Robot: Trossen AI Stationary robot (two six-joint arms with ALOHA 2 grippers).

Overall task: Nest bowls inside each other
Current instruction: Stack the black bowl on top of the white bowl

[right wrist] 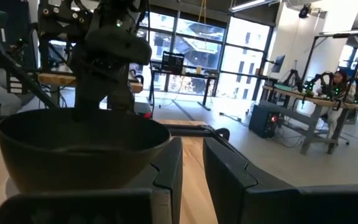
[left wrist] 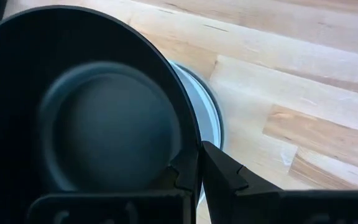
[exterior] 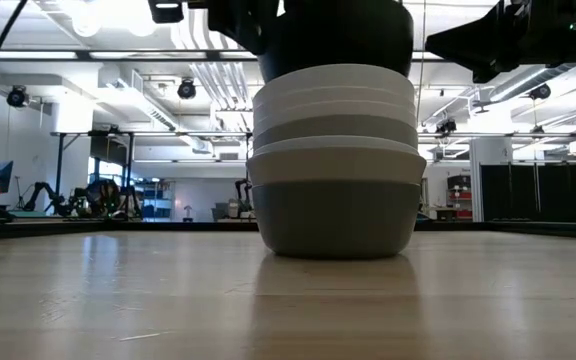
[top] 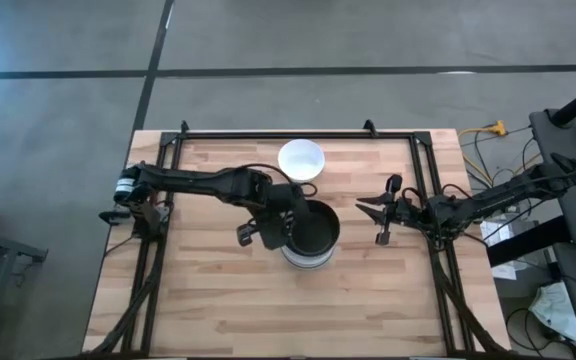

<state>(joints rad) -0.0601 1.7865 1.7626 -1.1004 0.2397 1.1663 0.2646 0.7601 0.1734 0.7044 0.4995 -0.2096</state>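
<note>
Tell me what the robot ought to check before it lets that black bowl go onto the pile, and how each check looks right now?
1. Left gripper grips the black bowl's rim: ok, one finger inside, one outside.
2. Black bowl is centred over the stack: not yet, too far back seen from above.
3. Black bowl is fully seated in the stack: cannot tell; the low view cuts off its top.
4. Stack stands level on the table: ok.
5. Right gripper is clear of the stack: ok, off to its side, fingers apart.
6. The lone white bowl is out of the way: ok, apart behind the stack.
</note>
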